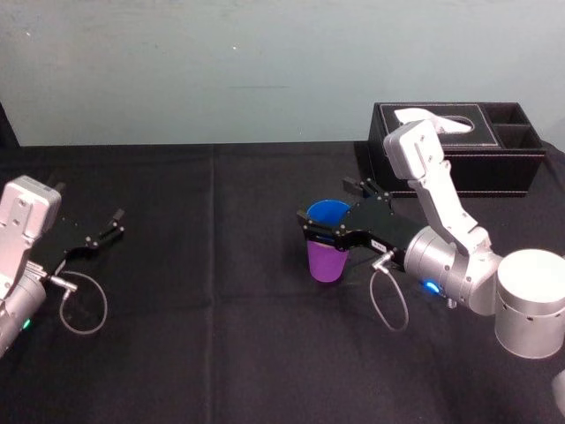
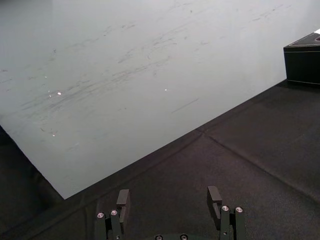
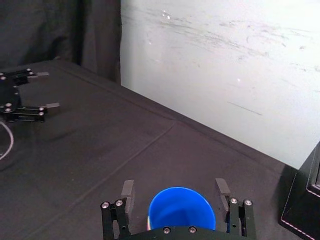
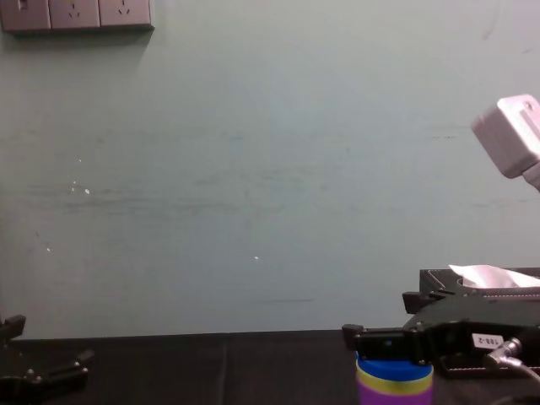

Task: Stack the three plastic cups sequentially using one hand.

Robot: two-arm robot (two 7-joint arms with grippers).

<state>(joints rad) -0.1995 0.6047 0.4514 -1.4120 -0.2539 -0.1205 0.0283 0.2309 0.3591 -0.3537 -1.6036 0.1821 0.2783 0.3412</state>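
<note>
While the right gripper [image 1: 325, 212] straddles the nested blue cup [image 3: 181, 210], jaws open, I'd lift straight up, no bumping; left gripper [image 1: 113, 224] idles open at 9 o'clock.

The cups [image 1: 327, 263] stand nested one inside another on the tabletop [image 1: 212, 336], just right of centre in the head view. The right pincer [image 1: 329, 210] comes in from the lower right, its jaws spread either side of the topmost cup [image 1: 323, 215]. The box [image 1: 459, 150] sits behind them at the upper right, near the tabletop's back edge. The left pincer [image 1: 113, 225] is at the middle left, jaws apart, well away from the cups.
</note>
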